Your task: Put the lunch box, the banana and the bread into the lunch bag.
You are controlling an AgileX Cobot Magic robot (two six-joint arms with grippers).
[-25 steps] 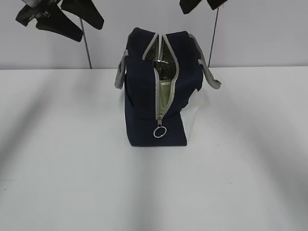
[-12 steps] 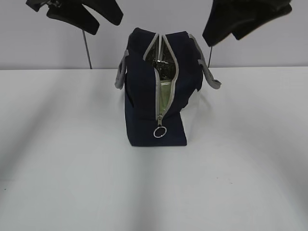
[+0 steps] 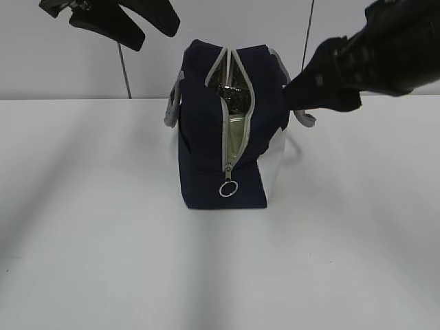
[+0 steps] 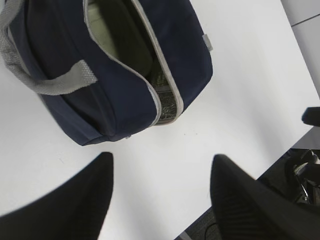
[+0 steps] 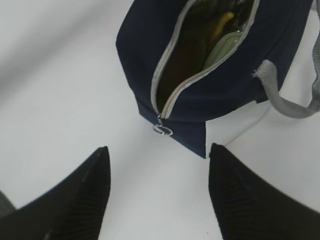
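The lunch bag (image 3: 223,130) stands upright mid-table, zipper gaping from the top down to the ring pull (image 3: 228,189) at its near end. Through that gap in the right wrist view there's the lunch box (image 5: 223,47), pale green lid showing, and the banana (image 5: 220,23) tucked beside it in the silver lining. The bread? Can't make it out, too dark in there.

Left gripper (image 4: 160,200) hangs high on the far left, jaws apart and empty. Right gripper (image 5: 157,200) sits just off the bag's right side, close to the grey strap (image 3: 306,118), jaws also apart, nothing between them.

The risk, I'd say, is that strap: a finger passing there could hook the loop and drag or topple this tall, narrow bag. A nudge on the soft wall might also fold the opening shut.

Room to work is generous. The white table (image 3: 103,240) lies bare near, left and right, and a side edge shows in the left wrist view, well apart from the bag.
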